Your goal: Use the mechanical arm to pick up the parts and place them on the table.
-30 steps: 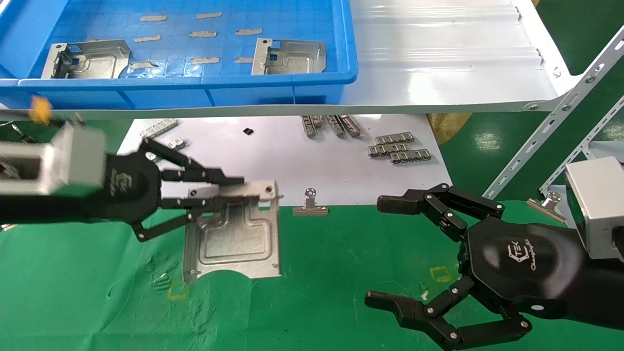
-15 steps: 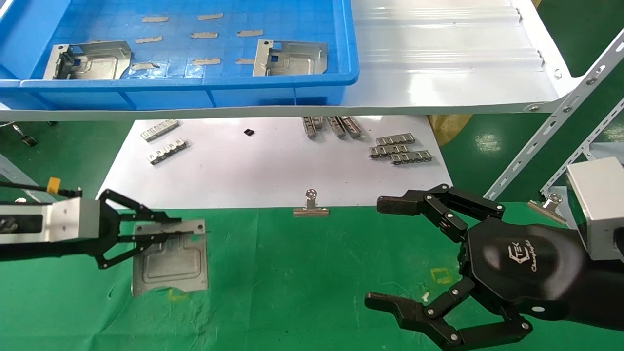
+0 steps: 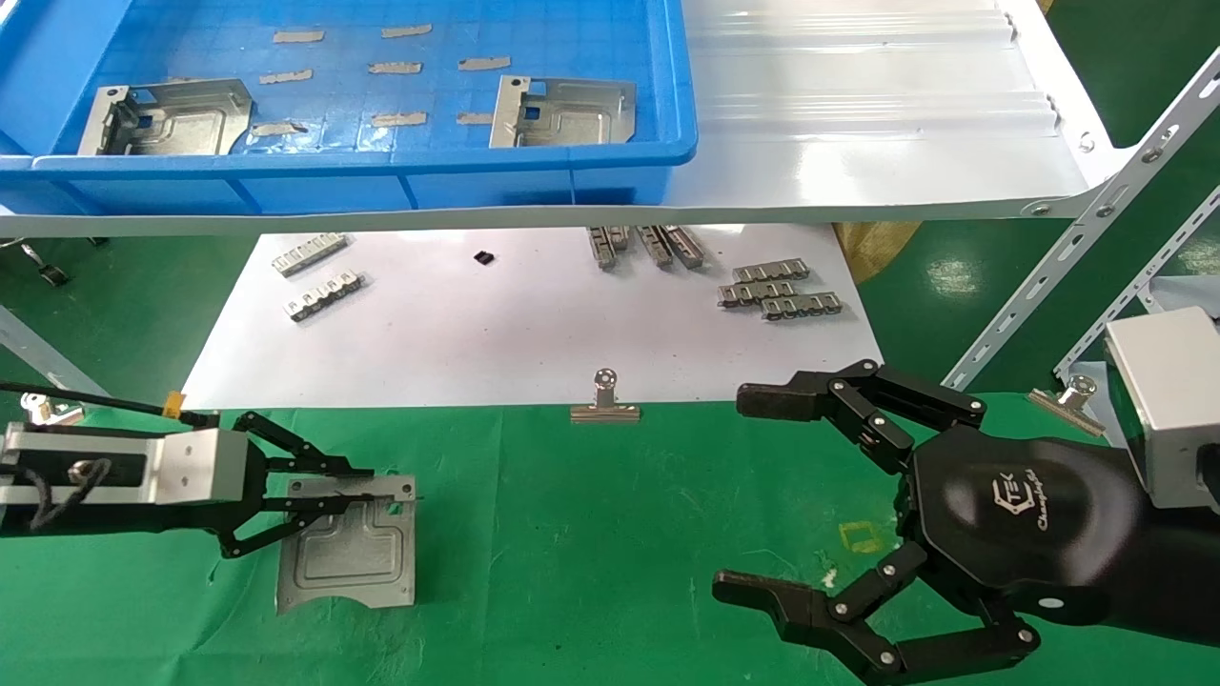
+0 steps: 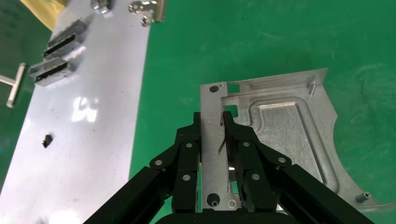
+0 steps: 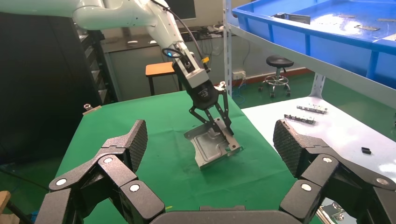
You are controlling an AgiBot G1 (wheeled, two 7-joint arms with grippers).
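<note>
My left gripper (image 3: 381,491) is at the near left, low over the green table (image 3: 591,534). It is shut on a folded tab at the edge of a shiny silver stamped part (image 3: 348,557). In the left wrist view the fingers (image 4: 191,140) pinch that tab, and the part (image 4: 280,130) spreads beyond them. In the right wrist view the part (image 5: 208,149) hangs tilted, its lower edge at the cloth. Two more parts (image 3: 167,116) (image 3: 562,111) lie in the blue bin (image 3: 381,176). My right gripper (image 3: 739,491) is open and empty at the near right.
The blue bin stands on a glossy white shelf (image 3: 858,124) at the back. Below it a white sheet (image 3: 496,333) carries several comb-like metal strips (image 3: 777,291). A binder clip holds the sheet's edge. A slotted white shelf strut (image 3: 1077,238) runs at the right.
My left gripper has carried the part from the sheet's front edge leftwards and down to the near-left cloth. The right arm has not moved.
</note>
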